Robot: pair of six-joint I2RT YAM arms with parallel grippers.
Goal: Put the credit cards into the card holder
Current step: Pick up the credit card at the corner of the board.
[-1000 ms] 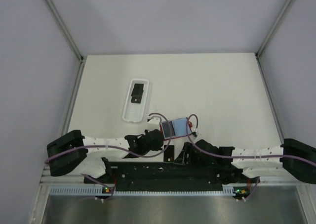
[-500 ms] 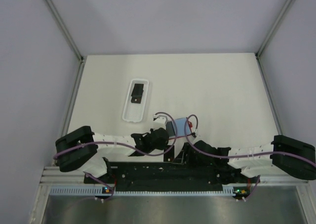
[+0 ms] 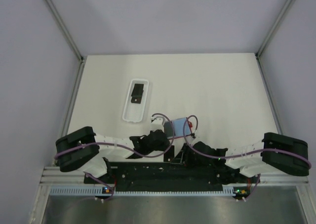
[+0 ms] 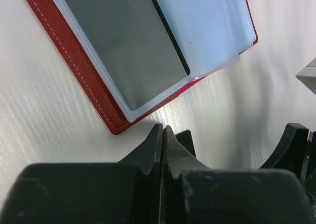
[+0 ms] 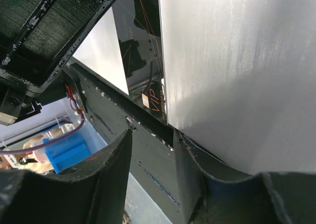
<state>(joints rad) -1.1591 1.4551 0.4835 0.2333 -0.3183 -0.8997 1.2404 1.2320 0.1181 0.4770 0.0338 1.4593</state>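
The right claw (image 5: 152, 136) is open and holds nothing. Its two fingers are parted to either side of the near short end of a black credit card (image 5: 140, 56) marked VIP. That card lies flat on the surface (image 5: 237, 61) straight ahead of the gap, with its near corner against the black rail (image 5: 153, 162) at the surface's edge. No finger touches it yet.

The step in hand looks like lifting this card. Flat on the surface, it offers no edge to pinch, so one finger probably has to get under the end by the rail. The card could also be nudged partly over the edge before the claw closes. Closing too early would likely skate it away.

The left claw (image 4: 162, 132) is closed on nothing. Its tips are just short of the card holder (image 4: 197, 36), near the corner of its red cover. The holder lies open beyond that claw, and one dark card (image 4: 118, 41) is already under a frosted sleeve. The sleeves on the far side look free. Pressing the cover down with this claw should keep the holder from sliding during insertion.

Well beyond both claws, a white tray (image 3: 129, 116) holds another black card (image 3: 138, 94).
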